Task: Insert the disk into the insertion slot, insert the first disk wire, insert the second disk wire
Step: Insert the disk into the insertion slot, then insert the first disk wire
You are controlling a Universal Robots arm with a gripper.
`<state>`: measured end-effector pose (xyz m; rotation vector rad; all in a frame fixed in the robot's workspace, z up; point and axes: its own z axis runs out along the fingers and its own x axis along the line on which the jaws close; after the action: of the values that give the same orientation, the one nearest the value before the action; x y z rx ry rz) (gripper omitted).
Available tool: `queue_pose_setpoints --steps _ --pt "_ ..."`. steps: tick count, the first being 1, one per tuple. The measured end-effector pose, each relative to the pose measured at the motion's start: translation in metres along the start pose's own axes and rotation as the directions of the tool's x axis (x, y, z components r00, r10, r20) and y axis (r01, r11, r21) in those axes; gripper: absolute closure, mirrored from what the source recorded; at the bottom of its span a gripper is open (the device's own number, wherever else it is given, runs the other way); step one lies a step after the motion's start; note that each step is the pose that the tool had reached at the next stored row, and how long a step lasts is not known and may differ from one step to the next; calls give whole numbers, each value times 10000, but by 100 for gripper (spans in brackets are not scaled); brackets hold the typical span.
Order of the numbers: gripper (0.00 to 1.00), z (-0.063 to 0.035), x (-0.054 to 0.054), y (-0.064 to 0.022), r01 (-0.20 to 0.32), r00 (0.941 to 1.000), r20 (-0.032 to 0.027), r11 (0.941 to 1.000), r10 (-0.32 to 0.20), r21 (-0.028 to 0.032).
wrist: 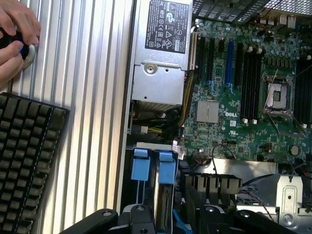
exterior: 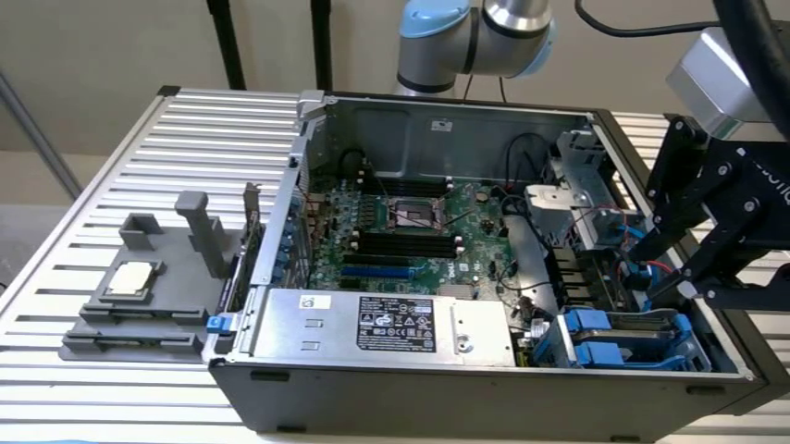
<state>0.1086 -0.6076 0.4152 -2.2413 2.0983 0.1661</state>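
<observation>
Motherboard (wrist: 214, 134) reads "DELL"; insertion slot (exterior: 623, 340) beside black-labelled power supply (exterior: 383, 324).

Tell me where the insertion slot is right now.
In the exterior view the insertion slot sits at the lower right, in the open computer case's front corner, right beside the silver box with the black label.

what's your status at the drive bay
End effector open, empty. Disk looks seated in insertion slot. Cables close beside end effector.
</observation>
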Motion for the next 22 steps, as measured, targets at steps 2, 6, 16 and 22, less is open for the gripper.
queue_pose_setpoints --steps 2,6,16,22 --pt "60 0 0 0 12 10000 1 10000 -12 -1" --pt "60 0 0 -13 27 10000 0 10000 -27 -4" --pt "89 -1 1 -29 29 10000 0 10000 -29 -4" --pt "89 -1 2 -29 30 10000 0 10000 -30 -4"
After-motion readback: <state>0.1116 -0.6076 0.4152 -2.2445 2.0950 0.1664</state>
